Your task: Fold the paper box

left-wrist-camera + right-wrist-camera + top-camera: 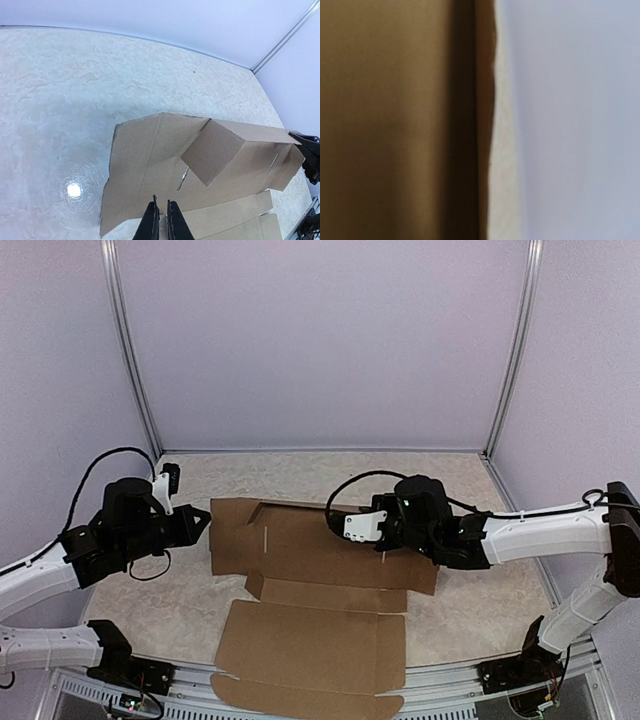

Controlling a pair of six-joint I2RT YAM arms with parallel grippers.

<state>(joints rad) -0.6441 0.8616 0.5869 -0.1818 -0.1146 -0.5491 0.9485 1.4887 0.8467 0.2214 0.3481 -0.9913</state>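
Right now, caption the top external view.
Two arms reach toward a partly folded brown paper box on a marbled table.

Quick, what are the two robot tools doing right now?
Left tool: nearly shut at the paper box edge, grip unclear.
Right tool: shut, by the paper box.

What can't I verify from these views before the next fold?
Right gripper: top view, fingertips hidden under its own wrist; right wrist view is half filled by the blurred paper box, so no grip can be confirmed.
Left gripper: left wrist view, fingers nearly together, bases cut off by the bottom edge; cardboard between them unclear.
Panel beneath the raised flap: left wrist view, covered by that flap.
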